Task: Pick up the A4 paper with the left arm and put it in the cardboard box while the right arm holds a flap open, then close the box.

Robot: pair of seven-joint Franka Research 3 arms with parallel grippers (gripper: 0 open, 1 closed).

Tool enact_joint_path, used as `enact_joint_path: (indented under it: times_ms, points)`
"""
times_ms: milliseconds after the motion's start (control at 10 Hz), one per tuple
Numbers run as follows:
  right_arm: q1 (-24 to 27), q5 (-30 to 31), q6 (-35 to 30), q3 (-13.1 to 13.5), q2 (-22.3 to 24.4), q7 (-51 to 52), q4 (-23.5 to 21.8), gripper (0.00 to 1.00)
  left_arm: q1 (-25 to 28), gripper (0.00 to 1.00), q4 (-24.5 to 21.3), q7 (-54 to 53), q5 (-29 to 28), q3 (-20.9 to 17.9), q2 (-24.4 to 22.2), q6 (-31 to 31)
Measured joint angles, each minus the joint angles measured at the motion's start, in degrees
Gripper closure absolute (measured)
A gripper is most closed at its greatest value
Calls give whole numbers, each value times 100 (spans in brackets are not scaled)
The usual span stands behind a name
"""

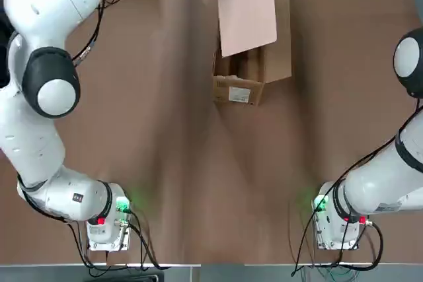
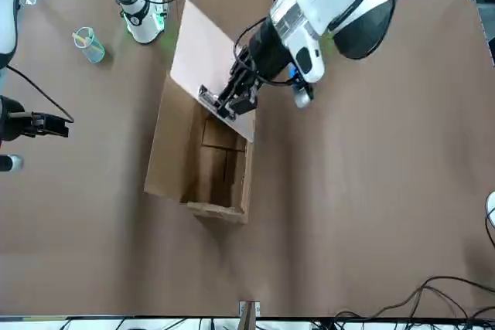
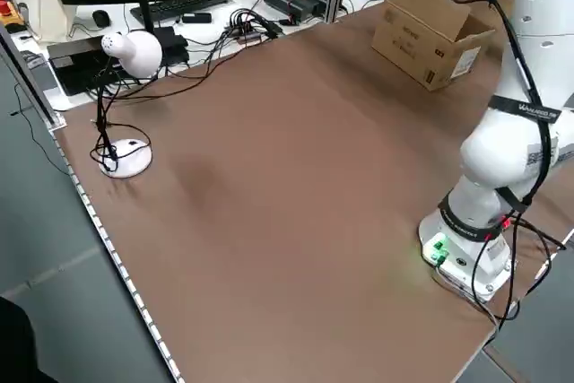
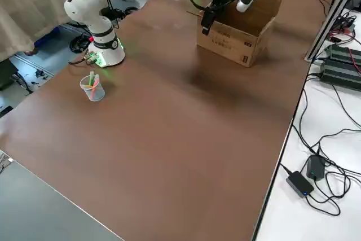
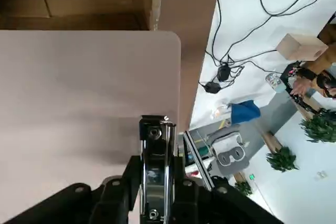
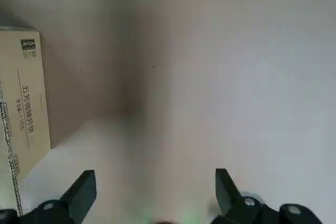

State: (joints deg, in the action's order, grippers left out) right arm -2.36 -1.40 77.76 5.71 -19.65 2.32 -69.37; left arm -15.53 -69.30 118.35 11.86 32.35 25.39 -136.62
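Front view, left hand (image 2: 222, 103) gripping paper (image 2: 207, 59) edge above box (image 2: 164, 148), right hand (image 6: 156, 174) open, apart

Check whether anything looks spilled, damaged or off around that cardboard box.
Nothing looks spilled or visibly damaged. The cardboard box sits slightly askew, its side flap sticking out. The beige sheet slants over its opening, clamped in the left gripper. The right gripper, off to the side with fingers open, isn't holding any flap.
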Motion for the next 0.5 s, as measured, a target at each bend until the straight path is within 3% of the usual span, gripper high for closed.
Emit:
enact_joint_path:
  times_ms: [500]
  points:
    - [1, -3, 1, -2, 0, 0, -11, 0, -1125, 70, -15, 16, 0, -1480, 404, -472]
